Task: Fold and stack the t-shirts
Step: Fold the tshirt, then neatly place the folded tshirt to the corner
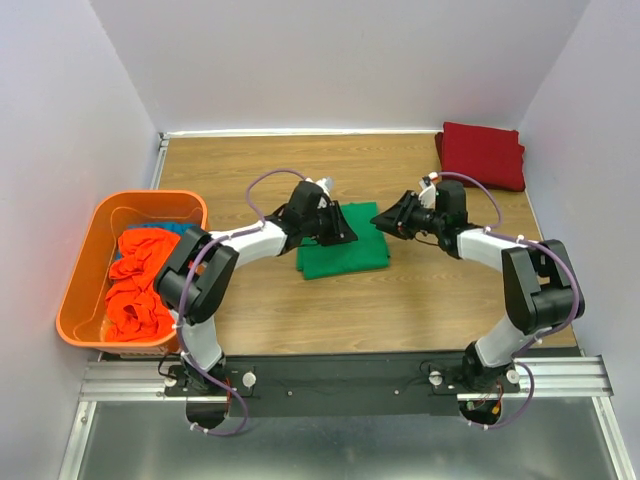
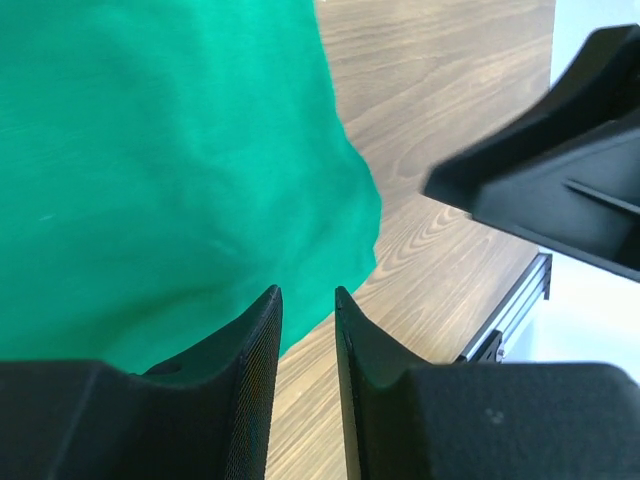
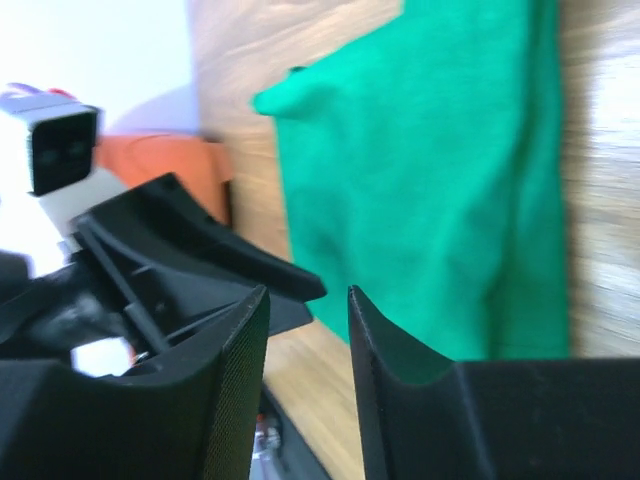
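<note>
A bright green t-shirt (image 1: 345, 250) lies folded flat at the middle of the table. It also shows in the left wrist view (image 2: 170, 150) and the right wrist view (image 3: 430, 180). A dark red t-shirt (image 1: 483, 153) lies folded at the back right corner. Orange-red t-shirts (image 1: 137, 285) and a bit of blue cloth (image 1: 172, 229) lie crumpled in the bin. My left gripper (image 1: 340, 228) (image 2: 307, 292) hovers over the green shirt's back left part, jaws slightly apart and empty. My right gripper (image 1: 384, 218) (image 3: 307, 290) is at the shirt's back right edge, open and empty.
An orange plastic bin (image 1: 82, 260) stands at the table's left edge. White walls close in the back and both sides. The two grippers face each other closely over the green shirt. A metal rail (image 1: 340, 378) runs along the near edge.
</note>
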Robot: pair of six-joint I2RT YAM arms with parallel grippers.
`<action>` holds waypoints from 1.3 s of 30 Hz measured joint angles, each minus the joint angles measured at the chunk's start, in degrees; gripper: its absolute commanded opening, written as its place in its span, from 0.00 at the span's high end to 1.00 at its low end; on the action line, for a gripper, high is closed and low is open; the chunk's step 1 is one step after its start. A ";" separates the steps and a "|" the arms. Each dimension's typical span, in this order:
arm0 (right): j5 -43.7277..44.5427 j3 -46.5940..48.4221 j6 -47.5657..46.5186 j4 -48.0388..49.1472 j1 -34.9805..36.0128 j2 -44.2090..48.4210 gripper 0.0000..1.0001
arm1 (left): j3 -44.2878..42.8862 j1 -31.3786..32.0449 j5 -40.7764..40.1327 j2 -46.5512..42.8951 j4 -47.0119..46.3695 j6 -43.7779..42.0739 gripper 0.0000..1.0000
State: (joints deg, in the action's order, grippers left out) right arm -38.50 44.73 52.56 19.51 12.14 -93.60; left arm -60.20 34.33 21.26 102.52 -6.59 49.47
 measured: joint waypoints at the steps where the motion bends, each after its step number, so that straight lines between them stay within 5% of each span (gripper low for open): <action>1: 0.81 0.20 -0.94 -1.03 -0.02 -0.04 0.51 | -0.39 0.33 0.02 0.55 -0.17 0.00 0.67; 5: 4.11 1.62 -6.34 -5.70 -0.26 -1.70 0.27 | -1.66 1.57 0.02 4.24 -1.14 0.09 0.67; 10: 7.69 2.93 -12.44 -9.51 -0.26 -3.82 0.13 | -1.81 2.25 0.20 9.31 -2.51 1.03 0.68; 23: 14.49 6.36 -18.97 -12.79 3.06 -7.89 0.20 | -1.51 2.29 0.07 9.35 -3.63 1.55 0.69; 32: 18.49 9.29 -18.10 -13.16 8.28 -10.86 0.48 | -1.51 2.29 0.07 9.35 -3.63 1.51 0.69; 37: 20.11 11.28 -17.18 -13.35 8.92 -13.35 0.91 | -1.53 2.29 0.09 9.14 -3.41 1.25 0.70; 39: 21.35 11.58 -17.11 -14.27 9.07 -13.68 0.99 | -1.99 2.29 -0.04 8.63 -1.95 0.61 0.70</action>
State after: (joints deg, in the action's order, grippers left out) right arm -17.15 56.31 35.44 5.23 21.21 -107.28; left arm -62.19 36.62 21.21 111.15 -8.54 50.09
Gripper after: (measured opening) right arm 0.081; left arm 0.305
